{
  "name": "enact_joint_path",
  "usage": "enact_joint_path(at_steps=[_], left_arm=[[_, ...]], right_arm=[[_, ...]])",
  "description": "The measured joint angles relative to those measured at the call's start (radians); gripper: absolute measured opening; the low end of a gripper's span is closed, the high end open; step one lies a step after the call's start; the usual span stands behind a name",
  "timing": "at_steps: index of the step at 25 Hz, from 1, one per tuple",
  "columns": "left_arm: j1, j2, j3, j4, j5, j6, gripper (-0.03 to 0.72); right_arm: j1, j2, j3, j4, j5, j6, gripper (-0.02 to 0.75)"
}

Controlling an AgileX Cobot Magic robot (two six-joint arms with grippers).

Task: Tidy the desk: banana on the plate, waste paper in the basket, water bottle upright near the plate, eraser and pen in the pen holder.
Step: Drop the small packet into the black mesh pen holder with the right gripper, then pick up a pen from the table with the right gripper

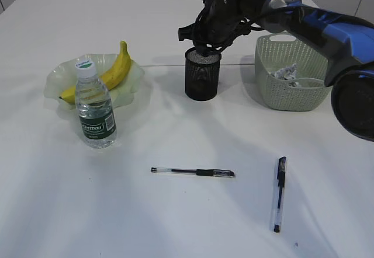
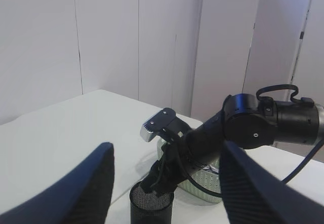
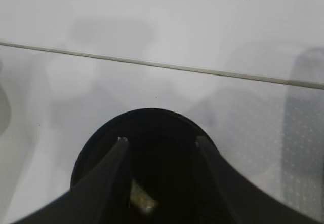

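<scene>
The banana (image 1: 120, 68) lies on the pale plate (image 1: 55, 80), and the water bottle (image 1: 95, 115) stands upright just in front of it. Crumpled waste paper (image 1: 286, 73) sits in the green basket (image 1: 292, 89). My right gripper (image 1: 205, 46) hangs over the black mesh pen holder (image 1: 203, 77). In the right wrist view that gripper (image 3: 162, 140) is open above the holder's mouth (image 3: 147, 113), and a small pale eraser (image 3: 142, 199) shows down inside, free of the fingers. Two pens (image 1: 193, 171) (image 1: 280, 192) lie on the table in front. My left gripper (image 2: 166, 145) is open and empty, raised off the table.
The left wrist view looks across at the right arm (image 2: 253, 125) over the pen holder (image 2: 151, 211), with the basket (image 2: 202, 191) behind it. A seam crosses the white table behind the holder (image 3: 162, 66). A white wall stands at the back.
</scene>
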Motion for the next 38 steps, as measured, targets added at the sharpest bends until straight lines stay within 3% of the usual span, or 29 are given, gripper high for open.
enact_joint_path(at_steps=[8, 18, 27, 38], left_arm=[[0.000, 0.000, 0.000, 0.000, 0.000, 0.000, 0.453], [0.000, 0.000, 0.000, 0.000, 0.000, -0.002, 0.452], [0.000, 0.000, 0.000, 0.000, 0.000, -0.035, 0.452], [0.000, 0.000, 0.000, 0.000, 0.000, -0.053, 0.452]], right_arm=[[0.000, 0.002, -0.080, 0.012, 0.076, 0.000, 0.305], [-0.028, 0.002, -0.344, 0.005, 0.374, 0.000, 0.305], [-0.032, 0.002, -0.360, 0.114, 0.394, -0.013, 0.305], [-0.032, -0.026, -0.360, 0.121, 0.402, -0.120, 0.305]])
